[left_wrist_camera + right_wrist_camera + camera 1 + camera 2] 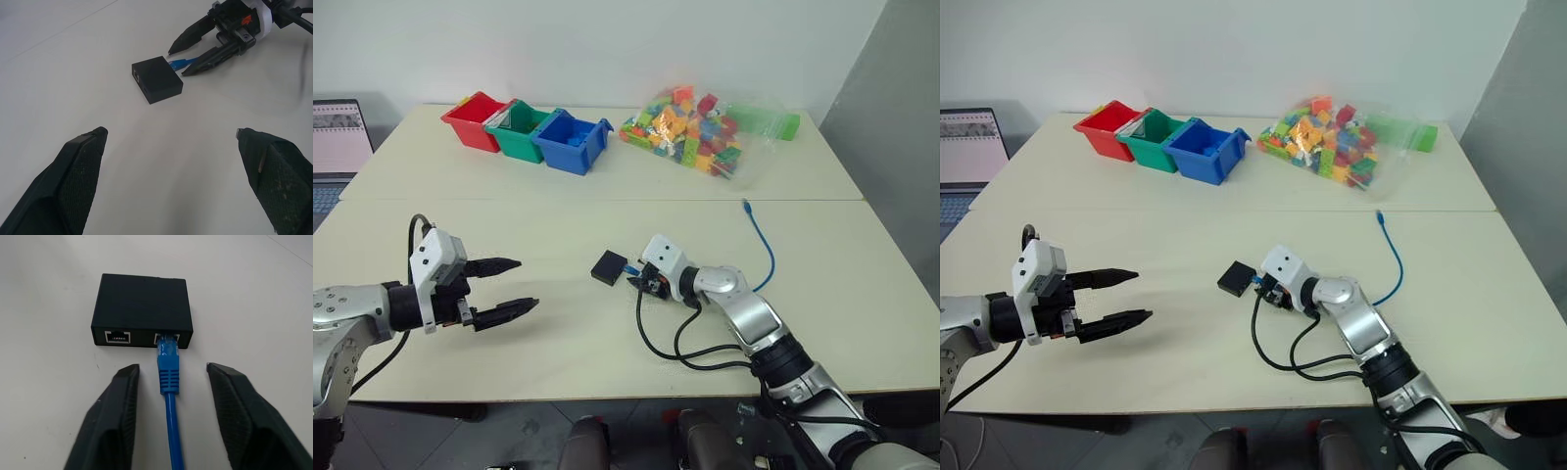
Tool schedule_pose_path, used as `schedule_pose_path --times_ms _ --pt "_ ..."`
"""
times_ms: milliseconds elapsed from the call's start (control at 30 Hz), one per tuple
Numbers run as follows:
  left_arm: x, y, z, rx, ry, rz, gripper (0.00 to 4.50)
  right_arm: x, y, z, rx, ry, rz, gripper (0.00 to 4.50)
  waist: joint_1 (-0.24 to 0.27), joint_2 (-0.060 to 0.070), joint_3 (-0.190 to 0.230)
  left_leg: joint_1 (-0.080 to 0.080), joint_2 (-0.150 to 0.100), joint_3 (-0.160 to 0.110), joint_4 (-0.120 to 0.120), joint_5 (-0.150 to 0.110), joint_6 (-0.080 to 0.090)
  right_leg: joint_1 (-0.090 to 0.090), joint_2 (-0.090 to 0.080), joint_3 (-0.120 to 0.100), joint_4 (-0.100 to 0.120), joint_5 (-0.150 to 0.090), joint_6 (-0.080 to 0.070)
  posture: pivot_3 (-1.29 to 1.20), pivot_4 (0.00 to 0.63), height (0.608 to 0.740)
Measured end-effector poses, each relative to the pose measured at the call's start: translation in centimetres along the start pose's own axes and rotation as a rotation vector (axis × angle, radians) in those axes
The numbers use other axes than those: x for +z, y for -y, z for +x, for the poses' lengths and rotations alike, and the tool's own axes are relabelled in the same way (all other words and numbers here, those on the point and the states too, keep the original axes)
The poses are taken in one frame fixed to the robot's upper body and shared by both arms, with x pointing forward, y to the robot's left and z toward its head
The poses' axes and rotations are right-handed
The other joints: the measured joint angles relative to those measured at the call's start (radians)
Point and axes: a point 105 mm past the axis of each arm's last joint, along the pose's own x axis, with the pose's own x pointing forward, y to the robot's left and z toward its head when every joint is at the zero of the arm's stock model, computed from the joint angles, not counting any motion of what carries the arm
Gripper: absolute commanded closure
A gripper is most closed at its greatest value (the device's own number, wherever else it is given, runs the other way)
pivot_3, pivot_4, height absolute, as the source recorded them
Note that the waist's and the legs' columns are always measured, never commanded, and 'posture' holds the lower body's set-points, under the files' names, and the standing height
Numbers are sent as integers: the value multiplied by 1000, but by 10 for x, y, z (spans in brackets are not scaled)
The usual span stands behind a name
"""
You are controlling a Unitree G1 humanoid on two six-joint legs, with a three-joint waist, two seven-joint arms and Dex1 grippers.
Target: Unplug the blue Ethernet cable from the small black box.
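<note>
Cream-coloured table [607,333] carrying everything, with the red, green and blue bins [570,143] and the bag of toy bricks [700,125] sitting well back along its far side, apart from the work

Nearer the front, left gripper [507,288] hovering low over bare tabletop on the left, fingers spread wide, holding nothing, well apart from the box and pointing toward it

Right gripper [171,418] reaching in from the right at the middle of the table, fingers standing apart on either side of the plug's blue boot, not yet pinching it, a clear gap showing on each side in the right wrist view

Small black box [143,309] lying flat on the table just ahead of those fingertips, two ports facing the right gripper, one port empty and the other taking the plug

Blue Ethernet cable [766,250] running from that port back between the right fingers, then curving away across the table to its loose end further back on the right; plug [167,363] seemingly seated in the port

Judging the step: lining up for the grasp, unplugging not yet done

Next move calling for closing squarely on the boot, probably pressing the latch tab, then pulling straight back along the port; box light and unheld, so likely sliding along unless braced by the left gripper
</note>
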Motion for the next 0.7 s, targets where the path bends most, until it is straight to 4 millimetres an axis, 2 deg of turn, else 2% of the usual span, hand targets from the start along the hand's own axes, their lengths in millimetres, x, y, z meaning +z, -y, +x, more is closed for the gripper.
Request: schedule_pose_path --times_ms 167,333,533,700 --pt "-2 -2 1 16 4 -38 0 -1 2 0 8 -21 -38 4317 0 0 0 0 0 0 0 0 0 0 0 0 0 0 0 0 150 740" --pt "1 -6 5 19 41 -174 0 1 9 -11 19 -6 -137 4369 3 0 0 0 0 0 0 0 0 0 0 -1 0 0 1 0 150 740" --pt "19 3 19 -126 166 -423 0 39 6 -29 59 180 -415 4369 -2 0 0 0 0 -1 0 0 0 0 0 -1 0 0 1 0 150 740" --pt "24 15 31 -240 147 -490 0 60 -11 -47 164 312 -631 4369 -2 0 0 0 0 -1 0 0 0 0 0 -1 0 0 0 0 150 740"
